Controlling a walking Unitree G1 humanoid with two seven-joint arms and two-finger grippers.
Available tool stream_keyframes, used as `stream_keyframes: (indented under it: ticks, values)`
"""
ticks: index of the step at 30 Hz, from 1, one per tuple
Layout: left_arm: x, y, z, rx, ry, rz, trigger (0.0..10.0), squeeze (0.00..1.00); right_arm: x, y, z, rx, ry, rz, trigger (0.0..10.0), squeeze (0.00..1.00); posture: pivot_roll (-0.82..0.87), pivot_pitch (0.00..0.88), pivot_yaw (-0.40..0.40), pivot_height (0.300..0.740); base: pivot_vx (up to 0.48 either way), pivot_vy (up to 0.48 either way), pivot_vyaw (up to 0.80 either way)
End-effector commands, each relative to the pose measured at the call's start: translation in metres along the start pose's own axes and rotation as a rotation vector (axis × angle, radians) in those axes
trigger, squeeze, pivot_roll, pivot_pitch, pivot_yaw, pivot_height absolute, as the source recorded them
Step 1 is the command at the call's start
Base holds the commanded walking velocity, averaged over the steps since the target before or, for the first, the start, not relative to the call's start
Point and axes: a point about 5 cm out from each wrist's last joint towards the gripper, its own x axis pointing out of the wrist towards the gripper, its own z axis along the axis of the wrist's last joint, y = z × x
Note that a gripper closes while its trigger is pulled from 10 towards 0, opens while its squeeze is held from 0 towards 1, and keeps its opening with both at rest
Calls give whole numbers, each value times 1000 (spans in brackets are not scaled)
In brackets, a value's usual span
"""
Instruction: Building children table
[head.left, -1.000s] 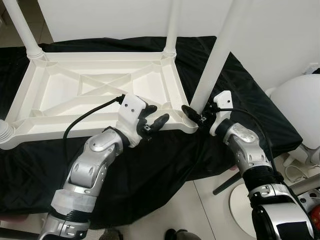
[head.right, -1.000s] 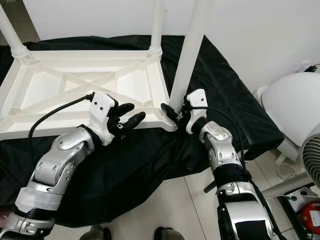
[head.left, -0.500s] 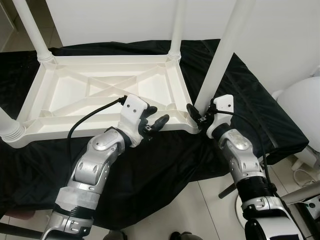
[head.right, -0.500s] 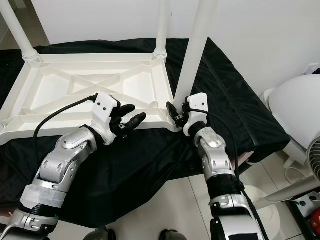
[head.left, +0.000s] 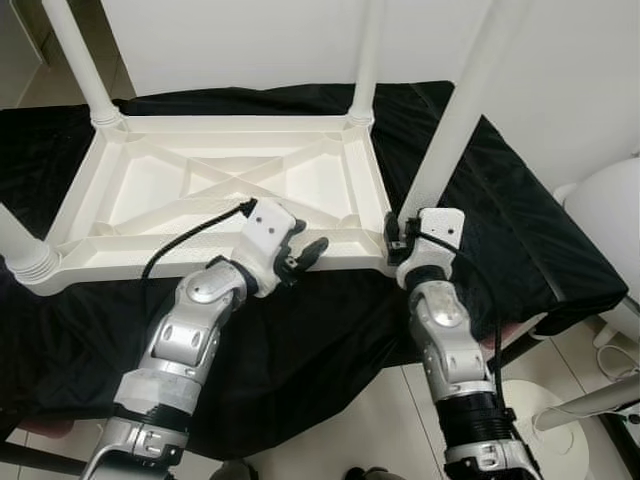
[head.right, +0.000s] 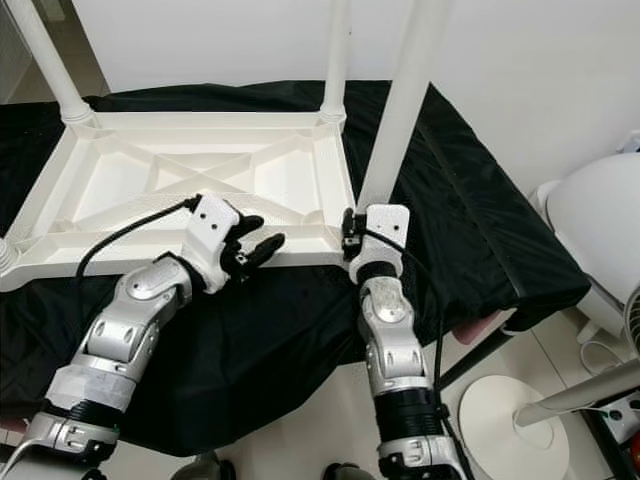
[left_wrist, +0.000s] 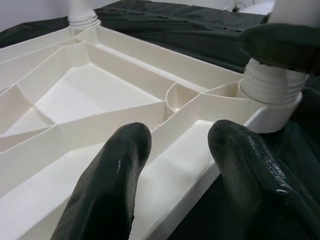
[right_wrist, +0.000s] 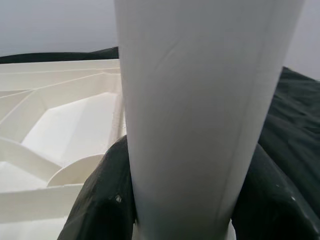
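Note:
A white plastic children's table lies upside down on a black cloth, its legs pointing up. My right gripper is shut on the base of the near right leg, where the leg meets its corner socket. In the right wrist view that leg stands between my two black fingers. My left gripper is open at the table's near rim, just left of that corner, fingers spread over the rim with nothing held.
Three other legs stand in their corners: far left, far right, near left. The black cloth hangs over the front edge. A white fan and its round base stand on the tiled floor to the right.
The camera has shifted. My right forearm has swung inward and now reaches straight out toward the corner, still holding the leg. My left gripper stays at the near rim.

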Motion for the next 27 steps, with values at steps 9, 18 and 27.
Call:
stream_keyframes:
  ticks: [9,18,27]
  values:
    - [0,12,-6,-27,-10,233,10000,0,-17,0,-6,92,51,-80,10000,1000,-2,71,25,740,0,0,0]
    - [1,4,-6,-40,-24,187,10000,0,-21,0,-6,114,41,4,10000,1000,1,51,10,740,0,0,0]
    - [0,3,-11,-23,-13,169,10000,0,-24,-10,-7,77,19,77,10000,431,-2,27,-6,740,0,0,0]
